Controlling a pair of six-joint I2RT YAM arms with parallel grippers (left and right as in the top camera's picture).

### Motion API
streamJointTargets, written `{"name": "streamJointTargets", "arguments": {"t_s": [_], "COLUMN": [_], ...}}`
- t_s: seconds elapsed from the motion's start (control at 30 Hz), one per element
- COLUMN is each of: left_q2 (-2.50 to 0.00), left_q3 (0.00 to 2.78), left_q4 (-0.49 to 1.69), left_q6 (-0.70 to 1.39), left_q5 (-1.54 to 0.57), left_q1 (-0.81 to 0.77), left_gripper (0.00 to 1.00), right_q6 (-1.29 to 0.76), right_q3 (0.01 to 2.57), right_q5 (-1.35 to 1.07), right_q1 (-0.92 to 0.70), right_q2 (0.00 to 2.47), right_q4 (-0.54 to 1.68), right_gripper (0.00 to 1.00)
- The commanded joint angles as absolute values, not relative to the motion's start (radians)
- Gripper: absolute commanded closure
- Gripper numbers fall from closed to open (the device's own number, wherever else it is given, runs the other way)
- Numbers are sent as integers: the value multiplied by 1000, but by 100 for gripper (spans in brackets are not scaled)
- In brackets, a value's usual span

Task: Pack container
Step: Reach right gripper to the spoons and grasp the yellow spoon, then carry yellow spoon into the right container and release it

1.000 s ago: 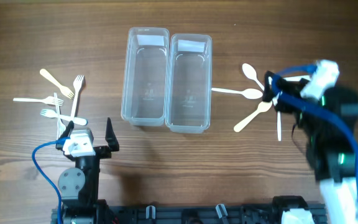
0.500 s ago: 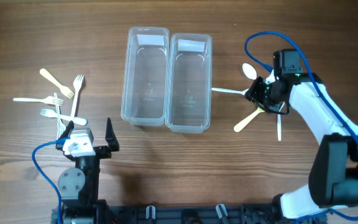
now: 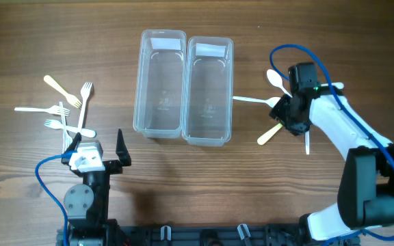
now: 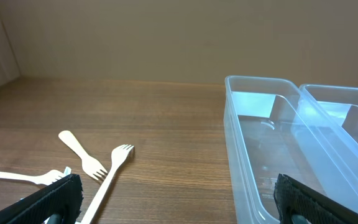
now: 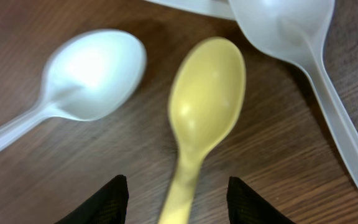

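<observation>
Before me: two clear tubs [image 3: 161,82]; five spoons [image 3: 269,134], four white and one yellow; about five forks [image 3: 62,91], overlapping, so my count there is uncertain.

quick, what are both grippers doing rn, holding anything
left gripper: open, holding nothing.
right gripper: open, fingers on either side of the yellow spoon handle, not gripping it.

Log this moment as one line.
right gripper open over pale yellow plastic spoon | left gripper open beside plastic forks | both clear plastic containers hold no cutlery
</observation>
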State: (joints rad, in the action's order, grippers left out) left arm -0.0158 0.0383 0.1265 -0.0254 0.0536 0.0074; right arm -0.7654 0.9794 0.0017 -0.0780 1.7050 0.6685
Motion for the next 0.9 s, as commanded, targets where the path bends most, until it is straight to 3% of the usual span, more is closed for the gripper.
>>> {"name": "streamJointTargets", "arguments": {"t_s": [0.0,0.13,0.23,0.33,0.47,0.7,0.87], "left_q2": [-12,-12,-12,-12,-12,-12,-12], "left_q3": [32,32,32,32,32,32,32], "left_q4": [123,123,123,123,123,123,123], "left_q6": [-42,-42,-42,-42,-42,-42,-42], "left_q5": [42,42,42,42,42,42,42], "left_q1": [2,2,2,2,2,2,2], "left_gripper": [0,0,0,0,0,0,0], "right_q6": [-788,-788,-789,-805,-812,-741,-478], "right_q3": [910,861,828,792,777,813,962], "right_q5": [30,30,30,30,20,19,20], "right_q1": [-81,-81,-81,-81,-81,-81,-189], "right_q2": [1710,1711,1711,1711,1711,1610,1234], "right_q4": [599,523,486,472,483,614,726], "right_gripper": [49,50,74,74,95,96,96]}}
